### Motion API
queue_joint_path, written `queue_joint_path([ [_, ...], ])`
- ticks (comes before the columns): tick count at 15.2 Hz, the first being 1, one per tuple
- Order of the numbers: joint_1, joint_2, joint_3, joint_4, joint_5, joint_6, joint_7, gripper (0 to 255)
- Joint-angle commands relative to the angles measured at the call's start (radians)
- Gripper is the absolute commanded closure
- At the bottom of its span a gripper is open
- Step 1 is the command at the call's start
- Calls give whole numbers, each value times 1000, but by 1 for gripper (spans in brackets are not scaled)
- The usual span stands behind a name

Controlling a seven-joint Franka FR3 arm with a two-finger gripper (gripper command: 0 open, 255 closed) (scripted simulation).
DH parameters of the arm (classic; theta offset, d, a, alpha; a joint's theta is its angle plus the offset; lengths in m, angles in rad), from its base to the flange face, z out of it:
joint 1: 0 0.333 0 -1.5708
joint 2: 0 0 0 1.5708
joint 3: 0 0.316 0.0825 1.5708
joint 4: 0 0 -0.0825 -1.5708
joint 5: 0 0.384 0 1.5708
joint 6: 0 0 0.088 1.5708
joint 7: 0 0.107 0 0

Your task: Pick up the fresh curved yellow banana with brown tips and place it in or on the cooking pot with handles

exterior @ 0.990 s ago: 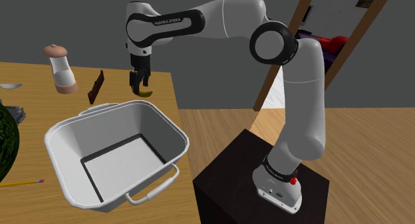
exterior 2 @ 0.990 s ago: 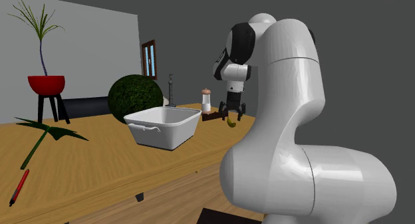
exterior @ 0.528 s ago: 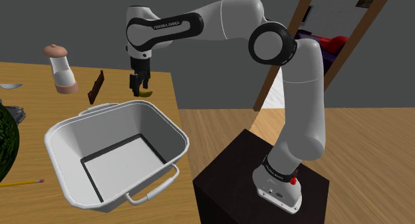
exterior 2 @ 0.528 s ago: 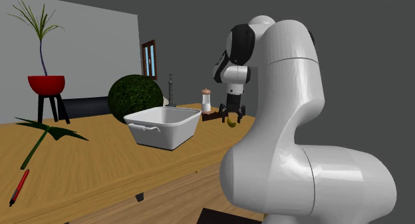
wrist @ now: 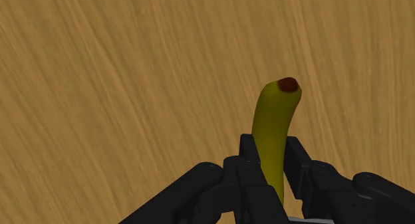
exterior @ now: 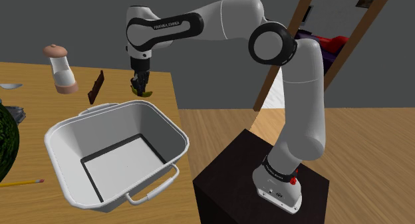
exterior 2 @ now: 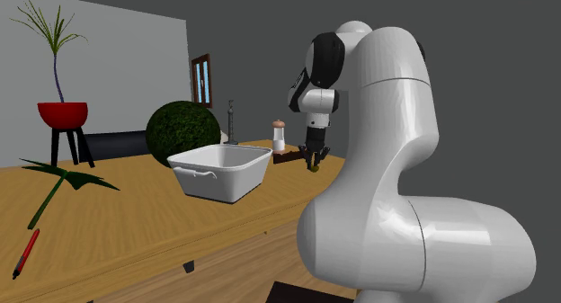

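The yellow banana (wrist: 273, 133) with a brown tip lies on the wooden table, and my gripper (wrist: 269, 169) is shut on it, both black fingers clasping its sides. In the shoulder view the gripper (exterior: 140, 85) stands upright over the banana (exterior: 145, 94) near the table's right edge, just behind the pot. The pot (exterior: 113, 153) is a white rectangular vessel with loop handles, empty, sitting closer to the camera. In the second exterior view the gripper (exterior 2: 315, 155) holds the banana (exterior 2: 313, 165) to the right of the pot (exterior 2: 220, 171).
A pepper mill (exterior: 60, 68) and a dark brown bar (exterior: 97, 87) stand left of the gripper. A pencil (exterior: 21, 183) and a dark green melon (exterior: 6, 143) lie at the shoulder view's left. A leafy stalk (exterior 2: 56, 180) and a red pen (exterior 2: 25, 253) rest on the table.
The fingers, spread around the banana a second ago, have shut onto it. The hand has sunk slightly toward the table. Nothing else has moved.
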Motion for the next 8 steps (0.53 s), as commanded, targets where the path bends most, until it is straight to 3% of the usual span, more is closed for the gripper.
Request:
queue_joint_path([
  [1, 0, 0, 0, 0, 0, 0, 0, 255],
  [8, 0, -13, 1, 34, 0, -47, 3, 255],
])
